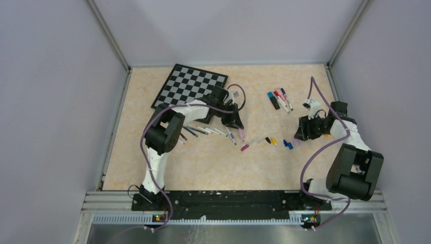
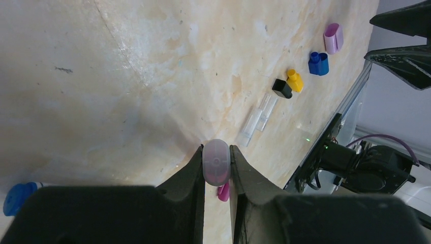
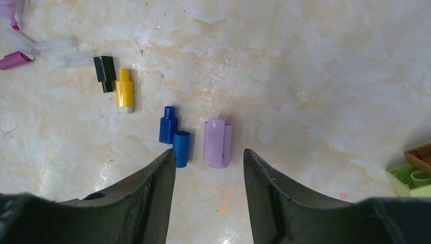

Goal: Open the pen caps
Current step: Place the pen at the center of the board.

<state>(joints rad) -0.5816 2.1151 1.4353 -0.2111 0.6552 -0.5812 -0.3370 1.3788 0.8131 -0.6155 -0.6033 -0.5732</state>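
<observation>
- One chessboard (image 1: pixel 189 86)
- Two blue caps (image 3: pixel 168 124), touching
- One black cap (image 3: pixel 104 71), one yellow cap (image 3: pixel 124 92)
- One lilac cap (image 3: pixel 218 143) lying on the table (image 1: pixel 213 168)
- Three clear caps (image 3: pixel 56 46)
- One pink cap (image 3: pixel 12 60)
- One lilac marker (image 2: pixel 216 165), pinched in the left claw (image 2: pixel 216 150)
- Two toy blocks (image 3: pixel 406 178): green, brown
- Pens (image 1: pixel 280 99) in two clusters, too small to count
</observation>
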